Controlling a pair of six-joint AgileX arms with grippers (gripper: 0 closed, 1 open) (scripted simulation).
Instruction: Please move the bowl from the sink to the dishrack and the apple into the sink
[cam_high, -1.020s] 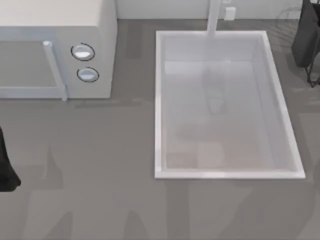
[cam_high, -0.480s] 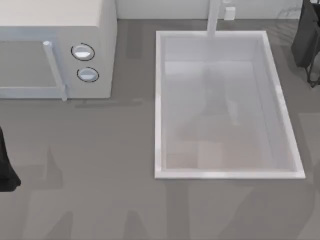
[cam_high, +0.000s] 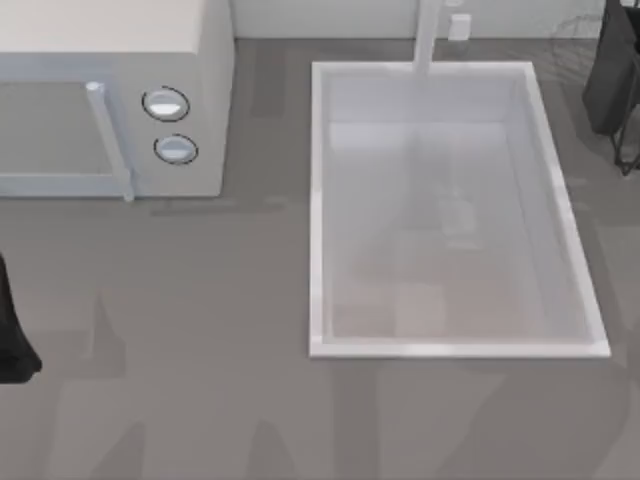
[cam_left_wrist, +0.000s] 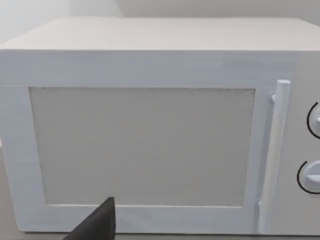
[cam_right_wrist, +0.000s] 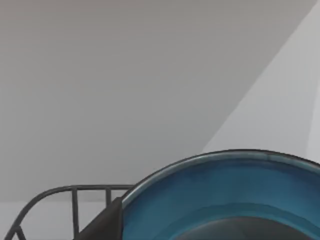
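Our right gripper carries the bowl (cam_right_wrist: 225, 200), grasp unclear, with the dishrack (cam_right_wrist: 70, 205) rail just beside and behind it; left arm parked by the microwave (cam_left_wrist: 150, 140).

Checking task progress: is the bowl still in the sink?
Out. The sink basin holds nothing, and the bowl appears in the right wrist view beside a dark wire rack.

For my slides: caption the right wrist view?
Blue bowl close to the camera, with a dark wire dishrack behind it.
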